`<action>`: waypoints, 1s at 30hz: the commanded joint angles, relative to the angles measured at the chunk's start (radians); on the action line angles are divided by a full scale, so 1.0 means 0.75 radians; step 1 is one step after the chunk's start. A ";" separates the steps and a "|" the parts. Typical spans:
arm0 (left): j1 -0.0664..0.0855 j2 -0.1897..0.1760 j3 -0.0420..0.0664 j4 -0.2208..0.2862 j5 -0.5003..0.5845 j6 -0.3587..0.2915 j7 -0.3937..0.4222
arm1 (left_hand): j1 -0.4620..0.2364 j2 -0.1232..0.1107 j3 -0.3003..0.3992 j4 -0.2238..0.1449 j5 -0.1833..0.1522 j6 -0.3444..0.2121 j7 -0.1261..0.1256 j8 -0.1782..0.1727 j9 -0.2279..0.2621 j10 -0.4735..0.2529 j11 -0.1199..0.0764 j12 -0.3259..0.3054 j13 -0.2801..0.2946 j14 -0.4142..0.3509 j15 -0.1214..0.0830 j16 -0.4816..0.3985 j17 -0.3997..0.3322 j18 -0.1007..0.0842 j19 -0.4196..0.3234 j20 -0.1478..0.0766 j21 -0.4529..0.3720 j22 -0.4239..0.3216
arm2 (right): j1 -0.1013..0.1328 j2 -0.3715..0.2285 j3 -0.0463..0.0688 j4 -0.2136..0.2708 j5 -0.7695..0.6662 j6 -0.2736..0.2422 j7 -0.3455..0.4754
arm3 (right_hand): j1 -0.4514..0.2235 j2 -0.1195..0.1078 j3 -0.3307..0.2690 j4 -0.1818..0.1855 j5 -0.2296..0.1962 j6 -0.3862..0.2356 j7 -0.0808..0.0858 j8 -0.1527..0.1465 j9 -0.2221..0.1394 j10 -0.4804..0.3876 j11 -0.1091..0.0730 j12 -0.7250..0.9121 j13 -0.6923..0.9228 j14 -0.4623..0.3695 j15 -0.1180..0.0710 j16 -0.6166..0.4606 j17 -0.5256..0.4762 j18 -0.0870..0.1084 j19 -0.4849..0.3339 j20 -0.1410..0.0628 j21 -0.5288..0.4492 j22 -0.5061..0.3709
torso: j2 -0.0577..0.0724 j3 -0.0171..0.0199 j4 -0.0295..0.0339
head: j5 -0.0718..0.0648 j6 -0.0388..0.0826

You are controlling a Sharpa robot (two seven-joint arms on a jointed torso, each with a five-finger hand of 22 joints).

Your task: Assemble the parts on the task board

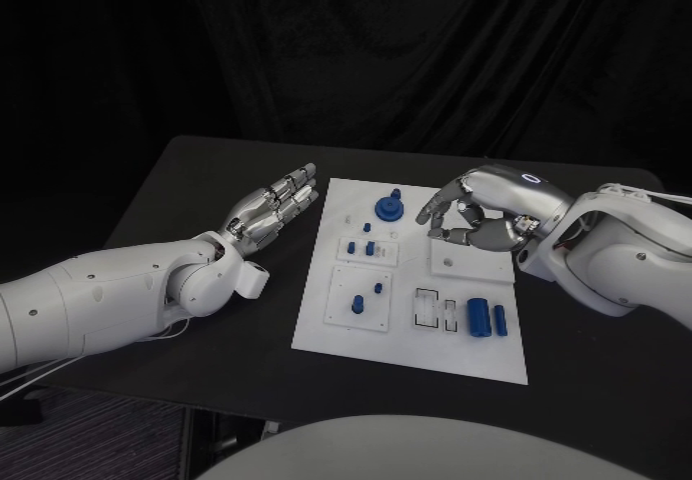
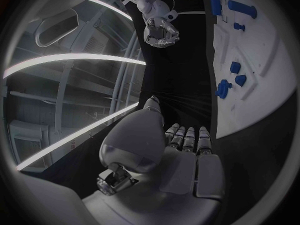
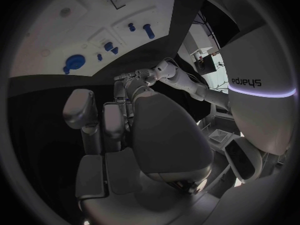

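You are hovering the right hand [image 1: 483,212], fingers curled on nothing, over the board [image 1: 320,325]; left hand [image 1: 271,210] spread, idle; next, grasp a part [image 1: 477,317].

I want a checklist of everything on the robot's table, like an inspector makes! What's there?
Surface: black table, bare around the board.
Job's things: white task board in the middle; a blue round part at its far end, small blue parts on its square plates, two blue cylinders lying side by side near its right edge.
Clutter: nothing seen.
Hands: left hand beside the board's left edge, fingers out straight, holding nothing; right hand above the board's far right part, fingers curled, nothing seen in it.
Cables: thin white ones along both arms.
Surroundings: dark curtain behind.
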 commanded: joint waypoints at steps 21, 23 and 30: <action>-0.001 0.006 0.001 0.001 -0.001 -0.018 0.131 | 0.013 0.011 0.001 0.005 0.011 0.005 -0.005 0.003 0.000 0.002 -0.009 -0.009 -0.002 0.000 -0.004 -0.005 -0.001 0.002 0.001 -0.006 -0.008 -0.001 | -0.153 -0.143 -0.002 0.049 -0.285 0.315 -0.669 | -0.635 0.014 -0.206 0.130 -0.057 -0.071 -0.060 0.165 0.185 0.696 -0.066 1.278 1.789 0.214 -0.061 0.264 0.635 -0.091 0.202 -0.063 0.499 0.293 | 0.002 -0.0066 -0.0050 | -0.044 0.000; -0.001 0.006 0.001 0.000 -0.001 -0.015 0.128 | 0.016 0.013 0.002 0.004 0.012 0.004 -0.004 0.002 0.000 0.002 -0.007 -0.009 -0.002 0.000 -0.001 -0.005 -0.001 0.002 0.001 -0.004 -0.008 -0.001 | -0.158 -0.149 -0.002 0.068 -0.315 0.339 -0.712 | -0.637 0.012 -0.198 0.129 -0.049 -0.079 -0.066 0.183 0.209 0.696 -0.075 1.278 1.789 0.215 -0.067 0.266 0.641 -0.093 0.205 -0.071 0.514 0.296 | 0.002 -0.0064 -0.0060 | -0.047 0.000; -0.001 0.006 0.001 -0.003 -0.001 -0.005 0.118 | 0.023 0.015 0.005 0.004 0.015 0.003 0.001 0.001 0.000 0.002 -0.002 -0.009 -0.002 0.000 0.010 -0.005 -0.001 0.003 0.001 0.010 -0.008 -0.001 | -0.178 -0.185 -0.002 0.137 -0.393 0.306 -0.771 | -0.609 -0.028 -0.164 0.128 -0.026 -0.112 -0.082 0.291 0.345 0.696 -0.089 1.278 1.789 0.208 -0.079 0.257 0.626 -0.078 0.181 -0.083 0.450 0.275 | 0.002 -0.0069 -0.0058 | -0.079 0.000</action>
